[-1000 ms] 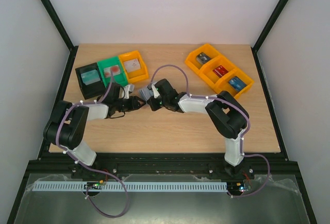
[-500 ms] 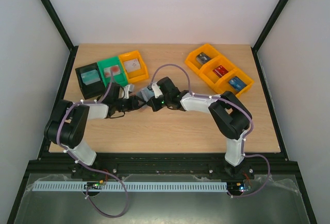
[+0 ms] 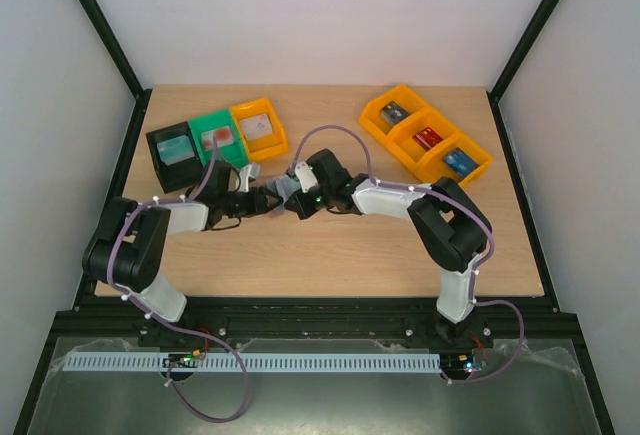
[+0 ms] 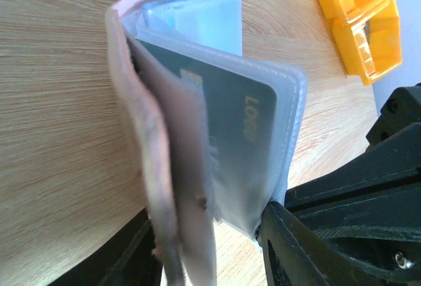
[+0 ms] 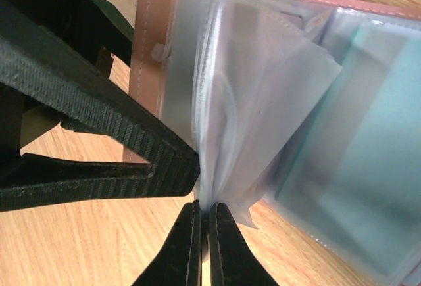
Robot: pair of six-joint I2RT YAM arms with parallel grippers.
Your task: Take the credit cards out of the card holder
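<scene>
I am holding the card holder (image 4: 150,161) up off the counter (image 3: 330,255), at the centre-left of the overhead view where my two arms meet. My left fingers (image 4: 296,246) are clamping its lower edge from both sides, so it is standing fanned open with the tan cover to the left of that wrist view. A dark green card (image 4: 230,128) is sitting in one sleeve, not yet out. My right fingers (image 5: 220,246) are pinched fully together on the bottom edge of a clear sleeve (image 5: 256,128), low in the centre of that wrist view. A teal card (image 5: 368,181) is showing through the plastic to the right.

What is worrying me is that I seem to be gripping only thin plastic and no card. If I am pulling from here, the sleeve could be stretching or tearing, or the whole card holder could be sliding out of my left grasp, since that grasp is only catching the edge. The film could also be slipping free, leaving the cards inside. I cannot tell whether this sleeve has a card in it at all.
</scene>
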